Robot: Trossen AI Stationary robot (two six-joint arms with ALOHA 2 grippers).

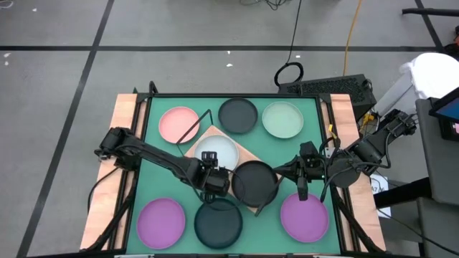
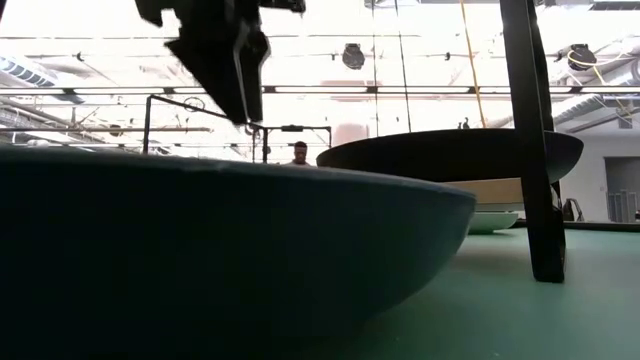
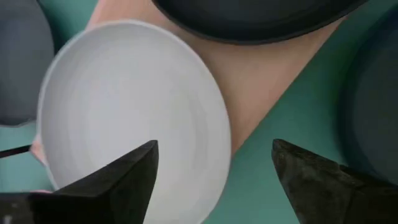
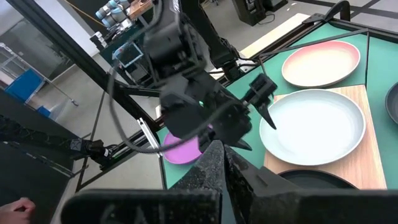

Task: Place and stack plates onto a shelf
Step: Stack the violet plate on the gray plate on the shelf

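Note:
The shelf, a light wood board, sits slantwise mid-table. On it lie a pale grey-green plate and a dark plate. My left gripper is open, hovering over the pale plate's near rim; one finger stands above the plate, the other above the mat. My right gripper is shut, level, with its tip high above the dark plate's right rim. Pink, dark and pale green plates rest on the mat at the far side. My right gripper's shut fingers come level from the table's right, high above the right rim of the dark plate on the shelf. They do not touch it.
At the near side lie a purple plate, a dark plate and another purple plate. The near dark plate fills the low view. Black wire frame rises at the shelf's far-left end. Wooden strips edge the mat left and right.

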